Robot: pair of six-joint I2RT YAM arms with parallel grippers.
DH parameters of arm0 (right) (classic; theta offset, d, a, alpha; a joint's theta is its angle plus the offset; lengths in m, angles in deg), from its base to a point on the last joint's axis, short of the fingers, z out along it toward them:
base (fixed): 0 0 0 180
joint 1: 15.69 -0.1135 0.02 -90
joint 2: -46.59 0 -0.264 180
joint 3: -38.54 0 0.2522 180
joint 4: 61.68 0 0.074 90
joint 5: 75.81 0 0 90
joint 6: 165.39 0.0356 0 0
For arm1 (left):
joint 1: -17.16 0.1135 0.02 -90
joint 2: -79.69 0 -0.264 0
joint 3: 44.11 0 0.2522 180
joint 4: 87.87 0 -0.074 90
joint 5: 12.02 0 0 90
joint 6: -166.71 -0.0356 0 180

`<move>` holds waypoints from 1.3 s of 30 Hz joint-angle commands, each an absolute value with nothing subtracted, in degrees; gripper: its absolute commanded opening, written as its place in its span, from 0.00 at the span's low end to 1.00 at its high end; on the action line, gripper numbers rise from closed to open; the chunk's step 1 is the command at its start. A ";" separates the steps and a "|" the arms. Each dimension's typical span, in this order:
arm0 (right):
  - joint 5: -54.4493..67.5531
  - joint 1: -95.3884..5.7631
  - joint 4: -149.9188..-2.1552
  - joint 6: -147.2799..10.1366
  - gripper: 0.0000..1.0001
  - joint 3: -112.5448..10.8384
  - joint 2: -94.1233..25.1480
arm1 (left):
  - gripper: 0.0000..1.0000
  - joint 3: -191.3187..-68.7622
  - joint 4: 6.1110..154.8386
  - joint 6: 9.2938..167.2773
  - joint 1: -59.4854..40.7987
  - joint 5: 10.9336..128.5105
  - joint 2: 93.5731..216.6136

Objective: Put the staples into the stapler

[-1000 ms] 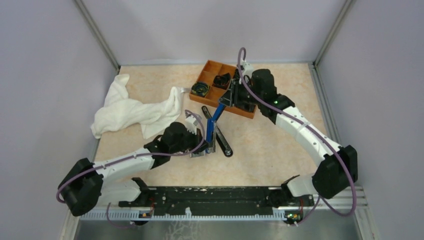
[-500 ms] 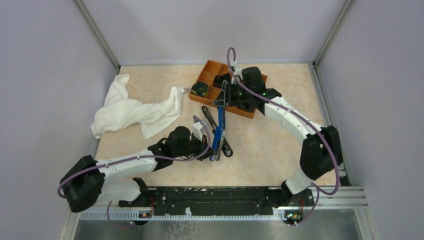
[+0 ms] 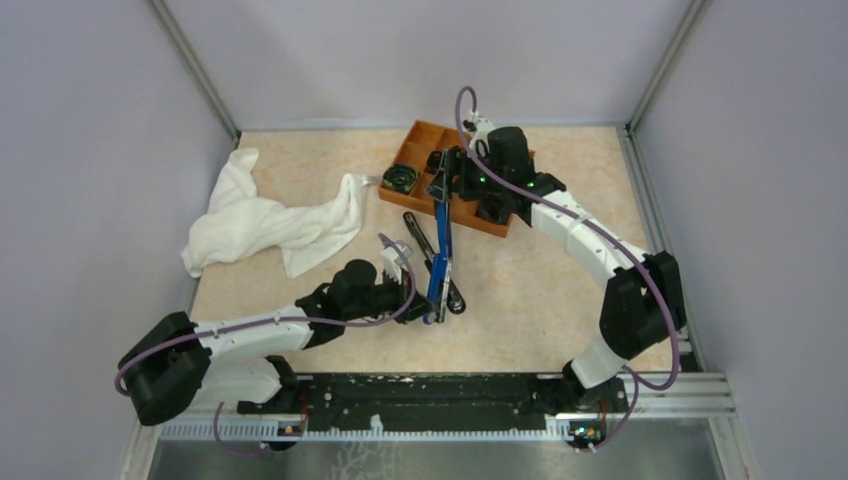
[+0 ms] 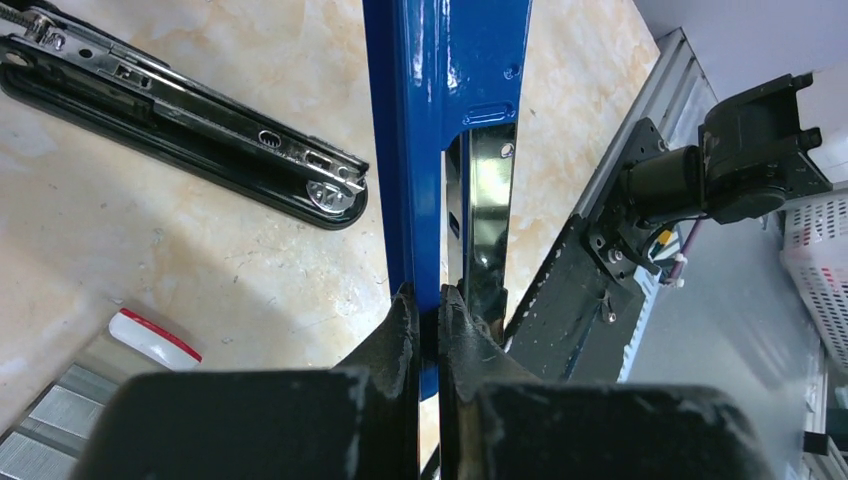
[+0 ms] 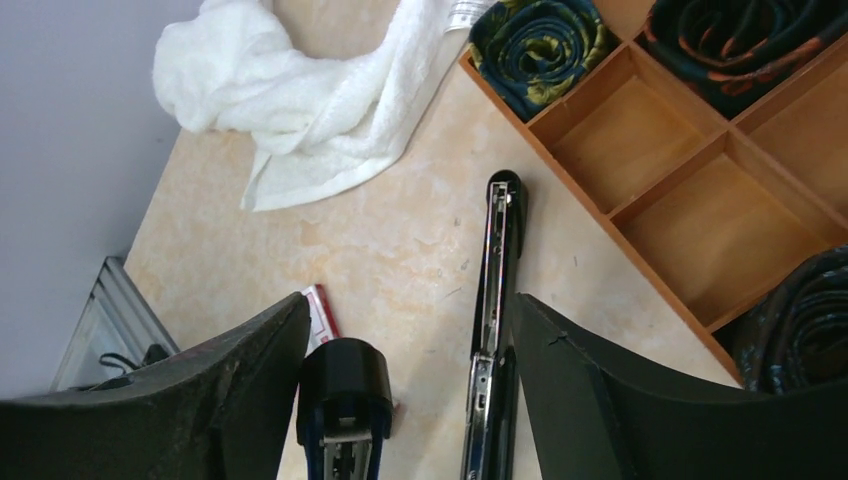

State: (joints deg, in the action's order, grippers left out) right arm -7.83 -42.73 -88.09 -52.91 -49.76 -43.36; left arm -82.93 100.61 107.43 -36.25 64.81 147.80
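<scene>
The left gripper (image 4: 428, 300) was seen pressed tight on the low end of the blue stapler (image 4: 445, 90), whose arm was held tilted up toward 12 o'clock. The right gripper (image 5: 410, 310) was spread wide. The blue stapler's black-capped tip was caught between its fingers (image 5: 250, 375), nearer the one at 9 o'clock, though contact could not be told.

The stapler (image 5: 495, 330) was laid open on the table (image 5: 400, 230), just at 3 o'clock of that tip, and gripped by nothing. The carton (image 5: 320, 312) was spotted at 11 o'clock of the tip. The staples (image 4: 45, 420) were found beside it, at 7 o'clock in the left wrist view. A towel (image 3: 265, 220) was dumped at 10 o'clock on the table and a tray (image 3: 415, 140) was parked at 12.
</scene>
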 commanded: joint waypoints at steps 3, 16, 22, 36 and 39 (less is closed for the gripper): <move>-4.59 -42.15 -83.87 -54.85 0.78 -50.13 -37.35 | 0.00 -81.34 108.61 111.90 -35.01 68.14 145.28; -8.99 -46.66 -78.42 -51.45 0.78 -33.48 -28.79 | 0.00 -80.16 113.53 122.02 -31.98 72.13 147.16; -10.70 -49.68 -76.10 -50.37 0.74 -30.39 -28.90 | 0.00 -79.92 117.81 125.45 -31.57 70.59 149.54; -10.16 -50.87 -74.18 -50.40 0.52 -27.73 -31.29 | 0.00 -80.58 120.73 128.76 -31.28 68.77 151.11; -10.21 -51.32 -73.95 -50.82 0.47 -27.85 -31.66 | 0.00 -80.93 120.78 129.07 -31.29 68.33 151.71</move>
State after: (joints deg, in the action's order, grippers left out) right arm -9.88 -50.32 -77.38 -49.85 -27.36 -31.43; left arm -79.46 113.90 128.78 -31.55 69.60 151.50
